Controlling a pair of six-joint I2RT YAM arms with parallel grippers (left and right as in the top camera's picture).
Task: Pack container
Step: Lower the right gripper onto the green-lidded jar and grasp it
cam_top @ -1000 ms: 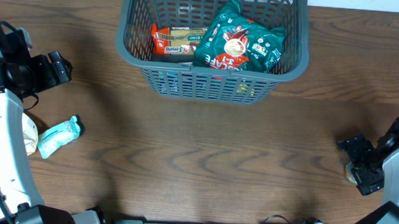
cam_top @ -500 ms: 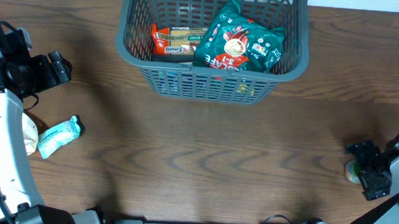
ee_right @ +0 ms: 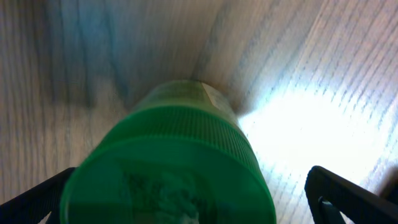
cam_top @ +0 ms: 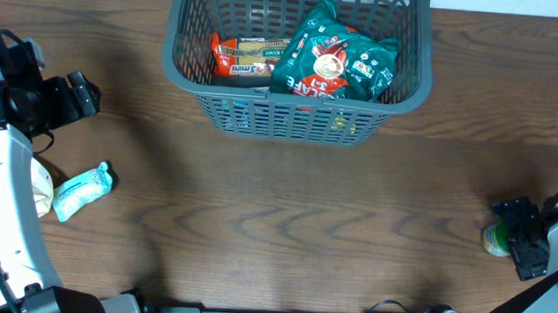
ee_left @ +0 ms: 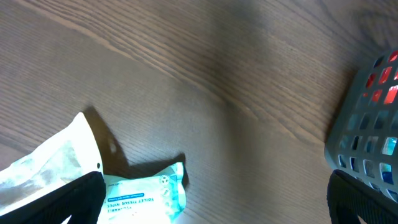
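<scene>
Brown wooden table [cam_top: 284, 225] lies under both my arms. My right gripper [ee_right: 193, 202] is spread wide with a green-capped bottle [ee_right: 180, 143] between its fingers. My left gripper [ee_left: 211, 199] hangs wide apart and empty above a wipes packet [ee_left: 143, 196]. At the table's far edge, the container [cam_top: 296, 119] holds a green coffee bag [cam_top: 333, 63] and an orange packet [cam_top: 251, 60].

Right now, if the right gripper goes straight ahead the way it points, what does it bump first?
The green-capped bottle. It stands on the table right in front of the right gripper, between its open fingers, so the cap would probably get touched first. I can't tell how close it is.
</scene>
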